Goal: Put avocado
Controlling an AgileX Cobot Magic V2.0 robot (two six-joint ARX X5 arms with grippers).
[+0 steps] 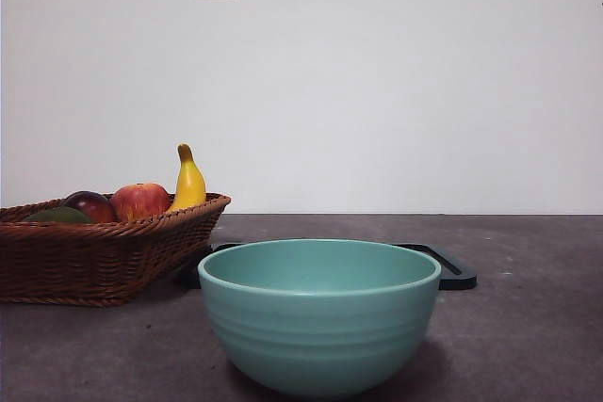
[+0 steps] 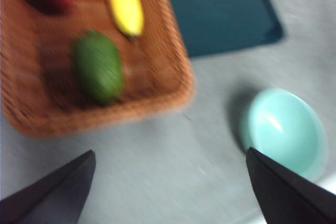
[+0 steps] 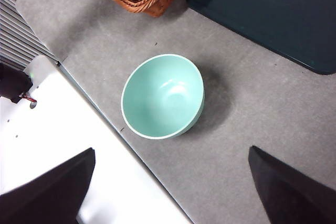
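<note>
Avocado (image 2: 97, 67) lies in the wicker basket (image 2: 173, 85) beside the banana (image 2: 124, 1), untouched; left claw (image 2: 168, 187), jaws wide and empty, should drop straight over it, grip across its short width; right claw (image 3: 170, 190) waits wide above the teal bowl (image 3: 163, 96).

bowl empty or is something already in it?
Empty. The right wrist view looks down into the teal bowl and shows only bare glaze. The avocado still lies in the wicker basket.
</note>
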